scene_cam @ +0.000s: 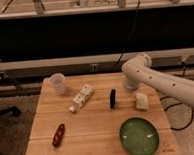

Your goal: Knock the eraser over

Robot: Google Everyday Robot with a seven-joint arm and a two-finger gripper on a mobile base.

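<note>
The eraser (pixel 112 98) is a thin black block standing upright on its edge near the middle of the wooden table (pixel 95 142). My white arm (pixel 161 82) reaches in from the right, bending at its rounded joint over the table's back right. The gripper (pixel 128 86) hangs below that joint, just right of the eraser and slightly behind it, a short gap away. It holds nothing that I can see.
A white carton with dark markings (pixel 80 99) lies left of the eraser. A small off-white block (pixel 141 101) sits to its right. There is a clear cup (pixel 58 83) at the back left, a red object (pixel 58 135) at the front left and a green bowl (pixel 139 136) at the front right.
</note>
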